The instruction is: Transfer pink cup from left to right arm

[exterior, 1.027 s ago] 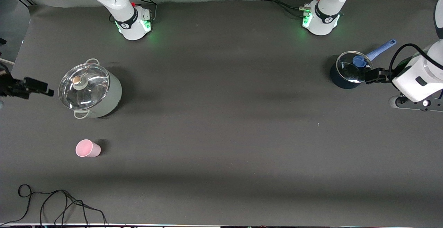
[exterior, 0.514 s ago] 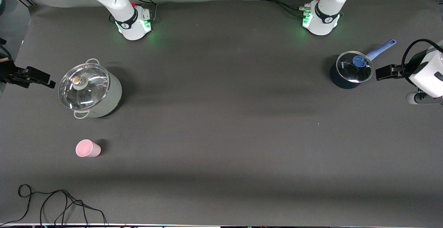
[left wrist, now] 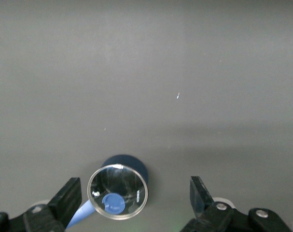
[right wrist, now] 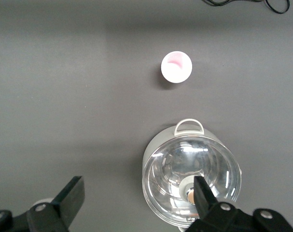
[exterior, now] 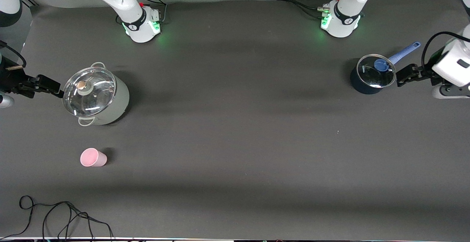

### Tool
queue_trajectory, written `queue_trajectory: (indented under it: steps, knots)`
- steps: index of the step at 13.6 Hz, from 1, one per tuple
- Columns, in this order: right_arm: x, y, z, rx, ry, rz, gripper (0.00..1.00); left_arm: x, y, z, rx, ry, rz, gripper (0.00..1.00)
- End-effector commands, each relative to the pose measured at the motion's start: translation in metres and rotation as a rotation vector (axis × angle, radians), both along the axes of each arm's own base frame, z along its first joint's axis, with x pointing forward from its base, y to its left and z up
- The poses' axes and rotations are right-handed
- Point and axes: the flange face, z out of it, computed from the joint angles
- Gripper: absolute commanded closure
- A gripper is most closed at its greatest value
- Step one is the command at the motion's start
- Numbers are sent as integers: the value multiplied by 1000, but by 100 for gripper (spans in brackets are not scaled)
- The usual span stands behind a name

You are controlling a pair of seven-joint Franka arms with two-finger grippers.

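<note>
The pink cup [exterior: 93, 157] stands upright on the desk [exterior: 235, 143] at the lower left of the front frame, below the large lidded pot [exterior: 94, 97] and apart from it (it also shows in the right wrist view [right wrist: 176, 66]). The right end effector [exterior: 55, 87] hangs at the left edge just beside that pot's lid, fingers spread and empty. The left end effector [exterior: 402, 76] hangs at the right edge beside the small dark saucepan [exterior: 371, 75] with its blue handle, fingers likewise spread and empty. A black cable [exterior: 62, 216] lies at the lower left corner.
</note>
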Motion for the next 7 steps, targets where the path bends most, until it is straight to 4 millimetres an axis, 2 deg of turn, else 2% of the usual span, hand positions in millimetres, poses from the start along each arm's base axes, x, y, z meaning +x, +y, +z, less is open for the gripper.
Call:
queue_trajectory:
  steps: [1, 4, 7]
  knots:
    - [-1, 1, 3, -13, -11, -13, 0, 6, -1, 4, -7, -18, -3, 0]
    - [-1, 4, 3, -8, -8, -1, 0, 18, 3, 0, -11, -8, -7, 0]
    - [-5, 2, 5, -7, 6, 3, 0, 19, 7, -2, -16, -3, -16, 0]
